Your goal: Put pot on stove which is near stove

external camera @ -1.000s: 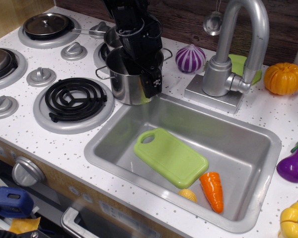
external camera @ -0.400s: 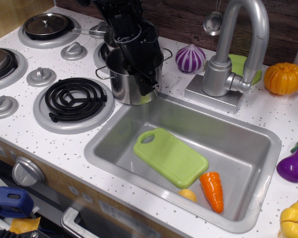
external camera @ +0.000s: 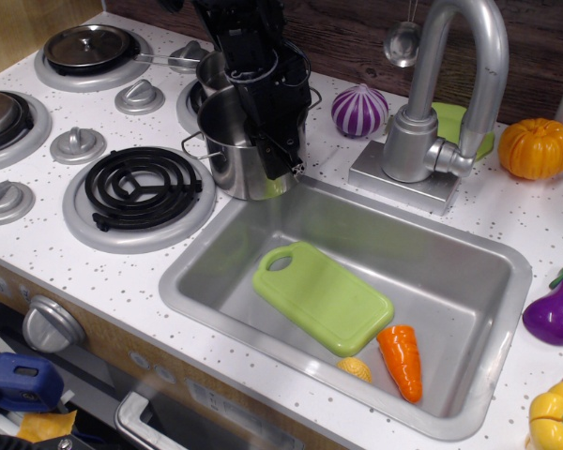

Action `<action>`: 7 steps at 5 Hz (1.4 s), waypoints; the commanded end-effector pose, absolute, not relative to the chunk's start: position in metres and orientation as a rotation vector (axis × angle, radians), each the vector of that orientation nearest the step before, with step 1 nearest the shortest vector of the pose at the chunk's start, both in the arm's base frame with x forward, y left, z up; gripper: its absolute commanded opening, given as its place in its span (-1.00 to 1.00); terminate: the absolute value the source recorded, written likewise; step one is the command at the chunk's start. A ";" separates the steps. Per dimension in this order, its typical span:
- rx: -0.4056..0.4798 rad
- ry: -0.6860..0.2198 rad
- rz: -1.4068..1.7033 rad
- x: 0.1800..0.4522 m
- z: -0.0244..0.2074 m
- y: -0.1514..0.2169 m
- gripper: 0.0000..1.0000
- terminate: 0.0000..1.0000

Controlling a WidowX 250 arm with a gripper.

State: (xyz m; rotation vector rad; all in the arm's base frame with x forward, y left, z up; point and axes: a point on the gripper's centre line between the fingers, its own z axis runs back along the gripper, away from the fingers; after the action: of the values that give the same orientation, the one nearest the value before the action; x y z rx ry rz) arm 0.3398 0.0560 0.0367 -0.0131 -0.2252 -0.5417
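Note:
The tall steel pot (external camera: 227,161) stands on the white counter just right of the stove (external camera: 141,186), a black spiral coil in a silver-grey ring, and at the sink's back-left corner. My black gripper (external camera: 274,155) comes down from above onto the pot's right side. One finger is inside the pot and the other is outside, both pressed on its wall. The pot looks slightly tilted, with its rim raised a little. Its left wire handle (external camera: 195,142) shows; the right one sticks out just right of the gripper.
A smaller steel saucepan (external camera: 211,67) sits right behind the pot. Grey knobs (external camera: 78,142) and other burners lie to the left. The sink (external camera: 493,246) holds a green cutting board (external camera: 324,295) and a carrot (external camera: 401,361). The faucet (external camera: 450,84) and a purple onion (external camera: 359,111) stand to the right.
The outer finger has moved in against the pot's wall, so the gripper has closed on the rim. The pot's rim has since tilted slightly to the left.

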 end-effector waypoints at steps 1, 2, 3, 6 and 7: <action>0.077 -0.296 -0.517 0.345 0.087 0.073 -1.00 -1.00; 0.093 -0.287 -0.513 0.337 0.091 0.079 -1.00 -1.00; 0.109 -0.290 -0.492 0.325 0.092 0.086 -1.00 -1.00; 0.081 -0.299 -0.358 0.288 0.073 0.094 -1.00 -1.00; 0.072 -0.297 -0.313 0.277 0.063 0.098 -1.00 -1.00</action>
State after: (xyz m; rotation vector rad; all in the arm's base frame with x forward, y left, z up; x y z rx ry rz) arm 0.2718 0.0957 0.0466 0.0368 -0.2586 -0.3019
